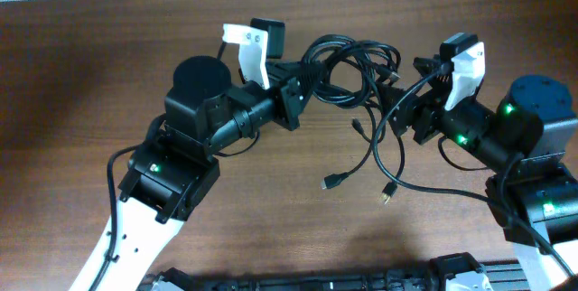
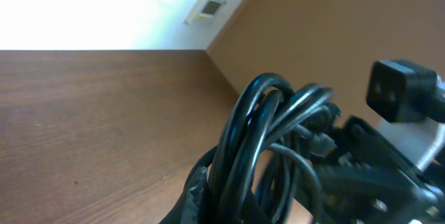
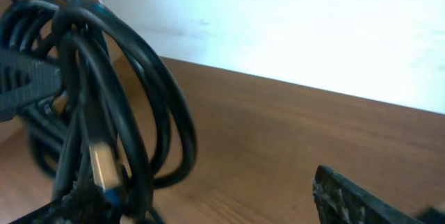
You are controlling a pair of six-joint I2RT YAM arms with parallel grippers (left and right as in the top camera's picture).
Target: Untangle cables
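The cables are thin black cords bunched in tangled loops at the back middle of the table. My left gripper is shut on the left side of the bunch; in the left wrist view the loops rise straight out of its jaws. My right gripper stands open at the right side of the bunch. In the right wrist view the loops and a silvery plug hang by its left finger, far from the right finger. Loose ends with plugs trail forward.
The wooden table runs back to a white wall. Another loose plug lies beside the first one. The bulky arm bases stand at front left and front right. A black frame lines the front edge.
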